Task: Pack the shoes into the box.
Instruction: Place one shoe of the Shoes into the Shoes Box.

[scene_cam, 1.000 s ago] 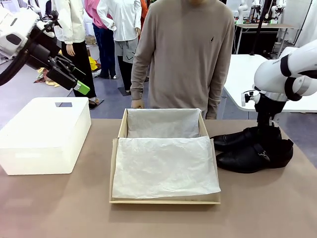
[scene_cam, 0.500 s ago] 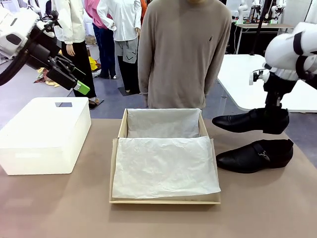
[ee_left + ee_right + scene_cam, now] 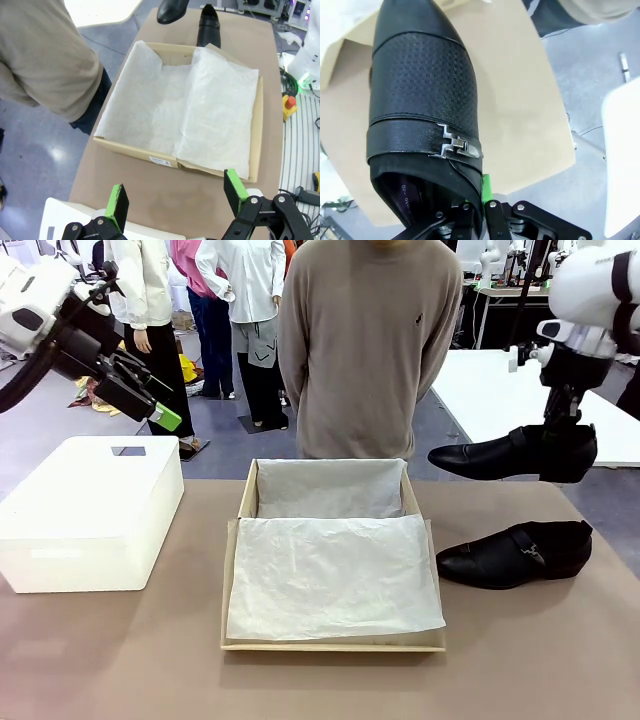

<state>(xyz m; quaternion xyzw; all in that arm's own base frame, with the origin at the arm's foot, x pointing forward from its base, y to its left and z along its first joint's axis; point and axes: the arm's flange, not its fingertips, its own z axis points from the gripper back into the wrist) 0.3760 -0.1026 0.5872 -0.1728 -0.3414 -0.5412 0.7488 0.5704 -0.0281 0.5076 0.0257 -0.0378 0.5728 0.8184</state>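
While aloft in the clamped right tool (image 3: 484, 192), one glossy pointed shoe (image 3: 490, 456); left tool (image 3: 176, 192) spread wide.

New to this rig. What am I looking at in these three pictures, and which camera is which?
Two white robot arms work at a table, with a person standing across it. The wide picture comes from a fixed camera between the arms. The other two come from a camera on each wrist, looking along that gripper's fingers. The left gripper is open, raised near the white bin. The right gripper is shut on one black shoe, holding it in the air by its heel end. The second shoe lies on the table, right of the open cardboard box, which is lined with tissue paper.
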